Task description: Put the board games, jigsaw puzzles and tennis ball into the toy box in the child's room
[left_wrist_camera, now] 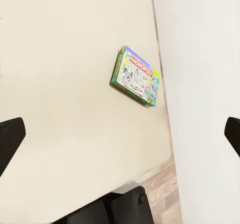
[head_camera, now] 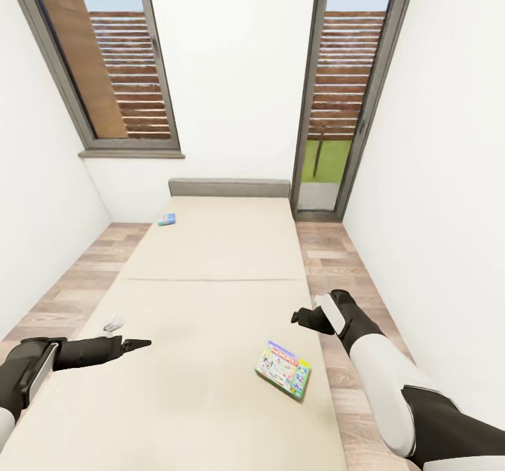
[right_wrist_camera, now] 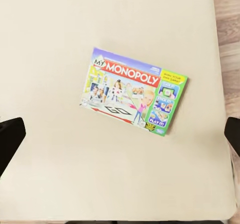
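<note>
Green-edged flat Monopoly game box flat on beige bed mattress | small blue game box near headboard | left tool: spread, empty | right tool: spread, empty, above Monopoly box

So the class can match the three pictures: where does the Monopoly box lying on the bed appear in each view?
Head view: Monopoly box lower right of centre, on the bed near its right edge.
Left wrist view: upper right of centre, seen at an angle.
Right wrist view: centre, lettering readable.
Shared landmark: the beige mattress edge meeting the wood floor.
</note>
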Tool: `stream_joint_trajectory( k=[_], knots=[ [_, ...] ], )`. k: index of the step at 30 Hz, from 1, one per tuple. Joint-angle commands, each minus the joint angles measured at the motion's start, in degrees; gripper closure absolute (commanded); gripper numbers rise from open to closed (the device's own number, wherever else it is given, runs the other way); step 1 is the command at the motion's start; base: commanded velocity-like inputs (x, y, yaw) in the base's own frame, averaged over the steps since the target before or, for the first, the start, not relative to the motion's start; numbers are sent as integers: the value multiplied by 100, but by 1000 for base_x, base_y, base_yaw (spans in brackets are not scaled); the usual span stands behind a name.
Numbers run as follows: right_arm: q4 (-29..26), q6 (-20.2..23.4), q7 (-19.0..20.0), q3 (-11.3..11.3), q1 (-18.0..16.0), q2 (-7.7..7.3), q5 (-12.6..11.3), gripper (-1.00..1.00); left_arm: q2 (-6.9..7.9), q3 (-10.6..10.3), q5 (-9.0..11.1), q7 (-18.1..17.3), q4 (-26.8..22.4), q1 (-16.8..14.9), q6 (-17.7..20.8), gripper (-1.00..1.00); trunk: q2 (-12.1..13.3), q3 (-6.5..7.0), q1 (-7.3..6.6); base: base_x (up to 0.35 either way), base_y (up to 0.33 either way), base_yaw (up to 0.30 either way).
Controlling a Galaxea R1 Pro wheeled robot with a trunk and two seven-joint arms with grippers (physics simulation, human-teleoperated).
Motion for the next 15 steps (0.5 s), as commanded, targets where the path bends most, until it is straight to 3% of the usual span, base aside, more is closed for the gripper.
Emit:
stream_joint_trajectory(
  k=[1, 15],
  knots=[
    [-8, 17, -56, -24, -4, 5, -61, -100, 0, 8, 5, -18, -1, -5, 53, -100, -12, -21, 5, 181, 34, 0],
    [-10, 17, -47, -24, -1, -1, -61, -100, -5, 8, 9, -12, -3, -5, 53, -100, -12, -154, 5, 43, 7, 0]
  ],
)
